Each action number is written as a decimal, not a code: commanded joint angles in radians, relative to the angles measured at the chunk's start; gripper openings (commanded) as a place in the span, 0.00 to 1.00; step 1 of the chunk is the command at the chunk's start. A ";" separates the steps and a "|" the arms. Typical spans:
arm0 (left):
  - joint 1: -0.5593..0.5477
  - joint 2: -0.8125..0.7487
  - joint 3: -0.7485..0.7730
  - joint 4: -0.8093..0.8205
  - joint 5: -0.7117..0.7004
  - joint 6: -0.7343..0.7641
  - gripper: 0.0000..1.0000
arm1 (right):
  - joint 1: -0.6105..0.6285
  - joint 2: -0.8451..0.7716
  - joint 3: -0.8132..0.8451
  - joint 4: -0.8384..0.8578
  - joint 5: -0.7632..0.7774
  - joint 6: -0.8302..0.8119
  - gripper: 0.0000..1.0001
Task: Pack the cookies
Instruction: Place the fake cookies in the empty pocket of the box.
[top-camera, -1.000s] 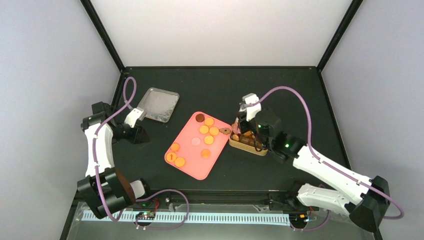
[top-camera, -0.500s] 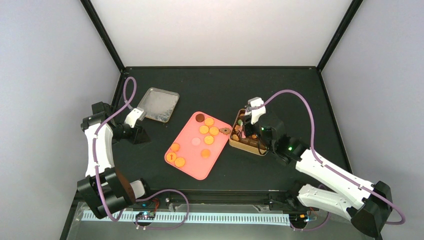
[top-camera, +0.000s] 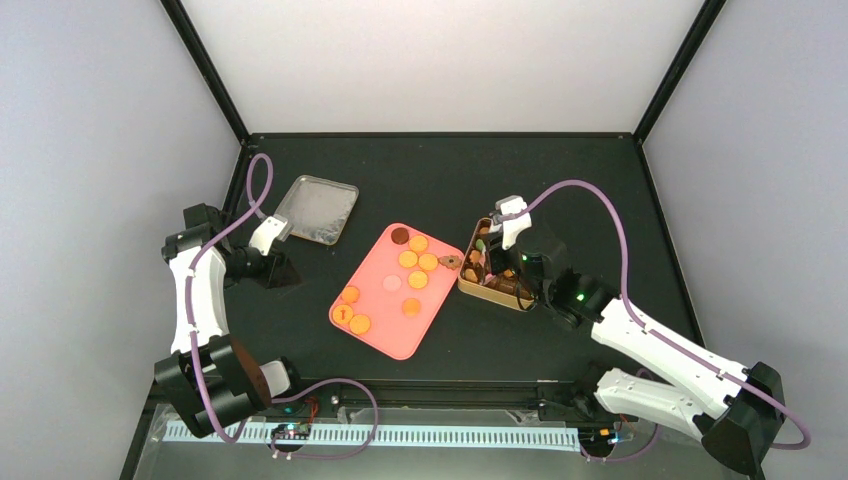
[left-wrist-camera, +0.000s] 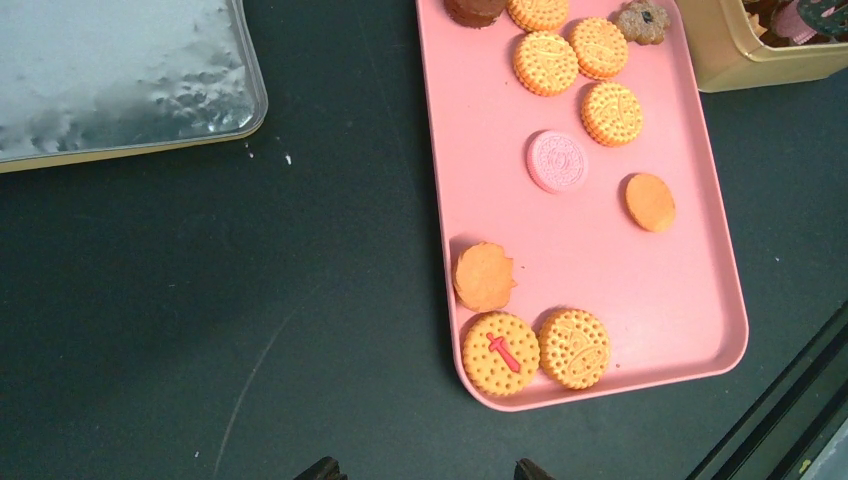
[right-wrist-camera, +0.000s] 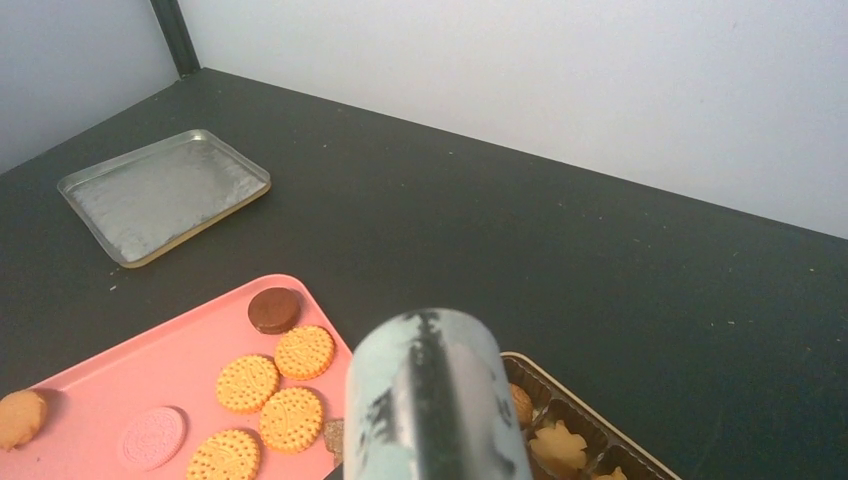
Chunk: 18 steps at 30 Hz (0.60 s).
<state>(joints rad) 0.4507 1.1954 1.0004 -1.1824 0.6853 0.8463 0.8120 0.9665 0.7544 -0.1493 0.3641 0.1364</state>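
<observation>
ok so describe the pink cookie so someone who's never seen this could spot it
Find the pink tray in the middle of the black table, just left of the gold tin. Near the tray's centre lies one round pink cookie, touching nothing else. It nearly matches the tray's colour, unlike the orange cookies nearest it.

Counter (top-camera: 420, 170): black, matte, pale grey walls on three sides | Pink tray (top-camera: 388, 332): rounded rectangle, mid-counter, set at a slant | Metal tray (top-camera: 317, 208): silver, shallow, gold-edged, far-left of the pink tray, well apart | Tin (top-camera: 490, 294): gold, rectangular, open, brown cups inside, just beside the pink tray's right edge
</observation>
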 joint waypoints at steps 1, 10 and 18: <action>0.009 -0.005 0.041 -0.030 0.028 0.027 0.46 | -0.006 -0.003 0.029 0.023 0.015 -0.007 0.32; 0.009 -0.007 0.047 -0.031 0.026 0.027 0.46 | -0.006 0.042 0.074 -0.002 0.046 -0.019 0.24; 0.010 0.001 0.053 -0.033 0.031 0.027 0.46 | -0.007 0.019 0.036 -0.013 0.059 -0.008 0.19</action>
<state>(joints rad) 0.4507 1.1954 1.0126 -1.1893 0.6853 0.8463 0.8120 1.0119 0.7998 -0.1669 0.3901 0.1299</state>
